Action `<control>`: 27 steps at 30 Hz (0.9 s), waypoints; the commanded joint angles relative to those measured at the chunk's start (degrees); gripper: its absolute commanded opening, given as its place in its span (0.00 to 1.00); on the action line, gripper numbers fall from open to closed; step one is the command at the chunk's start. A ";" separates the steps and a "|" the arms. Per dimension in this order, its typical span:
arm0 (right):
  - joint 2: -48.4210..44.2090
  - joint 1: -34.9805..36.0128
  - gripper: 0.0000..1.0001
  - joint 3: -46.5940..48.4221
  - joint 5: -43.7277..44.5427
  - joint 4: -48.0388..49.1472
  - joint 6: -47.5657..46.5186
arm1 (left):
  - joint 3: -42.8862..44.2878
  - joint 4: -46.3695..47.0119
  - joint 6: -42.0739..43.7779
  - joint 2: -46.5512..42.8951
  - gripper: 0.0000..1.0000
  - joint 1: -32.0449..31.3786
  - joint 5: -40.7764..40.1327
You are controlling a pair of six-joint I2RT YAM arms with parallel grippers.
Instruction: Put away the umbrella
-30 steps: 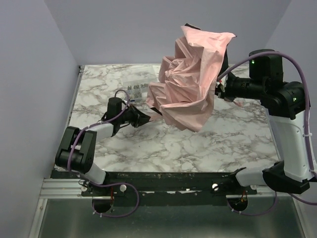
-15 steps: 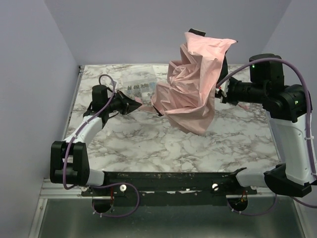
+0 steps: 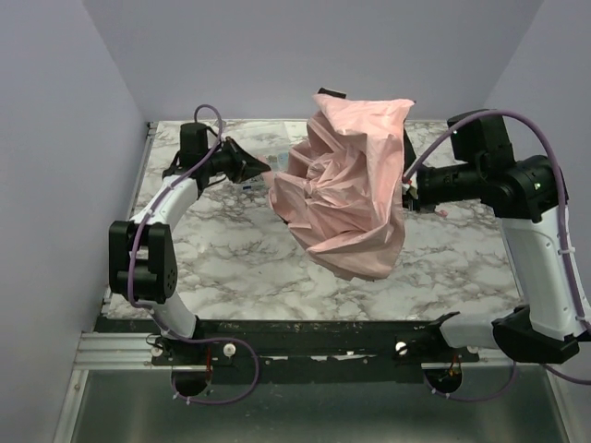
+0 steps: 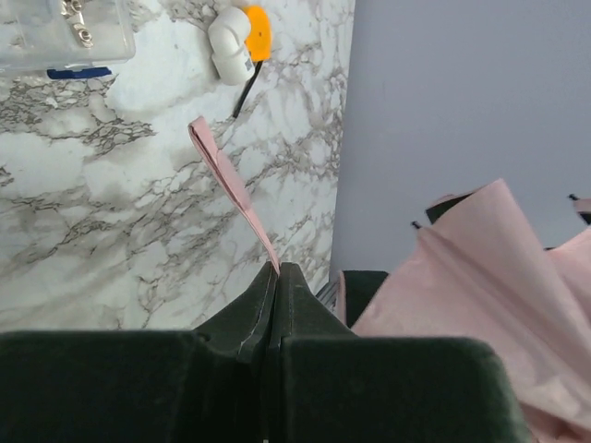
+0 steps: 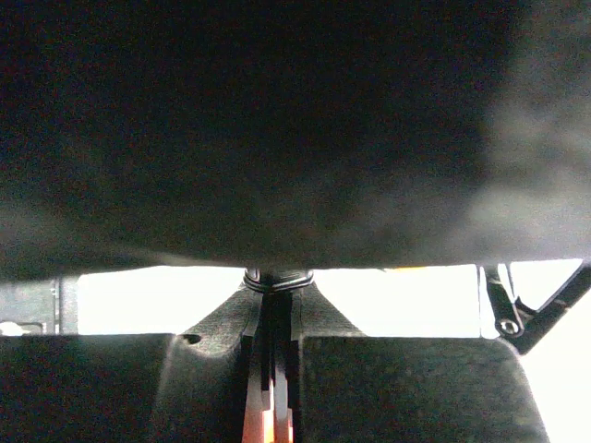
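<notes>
The umbrella (image 3: 346,185) is a crumpled, half-open pale pink canopy held above the middle of the marble table (image 3: 240,268). My left gripper (image 3: 265,168) is at the back left, shut on a thin pink strap (image 4: 226,171) that comes off the canopy's left edge. In the left wrist view the gripper (image 4: 277,269) pinches the strap's end, and the canopy (image 4: 480,268) shows at the right. My right gripper (image 3: 408,191) is at the canopy's right side, mostly hidden by fabric. In the right wrist view it (image 5: 277,281) is shut on the black shaft (image 5: 277,277) under the dark canopy.
A clear plastic box (image 4: 55,37) and a small orange-and-white gadget (image 4: 242,37) lie on the table near the back wall, beyond the left gripper. The side walls (image 3: 65,185) stand close on both sides.
My left arm has swung back and to the left, keeping hold of the strap. The umbrella and right gripper have shifted left, and the canopy now hangs lower over the table.
</notes>
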 commanded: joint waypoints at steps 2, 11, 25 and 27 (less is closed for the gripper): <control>1.03 -0.14 0.00 -2.99 -10.30 0.35 -3.22 | 9.38 -6.30 3.09 5.05 0.00 -4.30 2.95; 4.27 -0.13 0.00 -4.69 -10.42 0.35 -4.05 | 17.53 -8.20 4.13 11.09 0.00 -11.10 3.81; 9.13 -13.97 0.00 12.12 -11.58 4.88 6.68 | -6.66 6.35 -1.23 -1.56 0.00 -11.23 -0.84; 8.95 -14.04 0.00 12.85 -9.35 8.61 10.25 | -13.54 11.41 -3.60 -4.04 0.00 -10.83 -0.67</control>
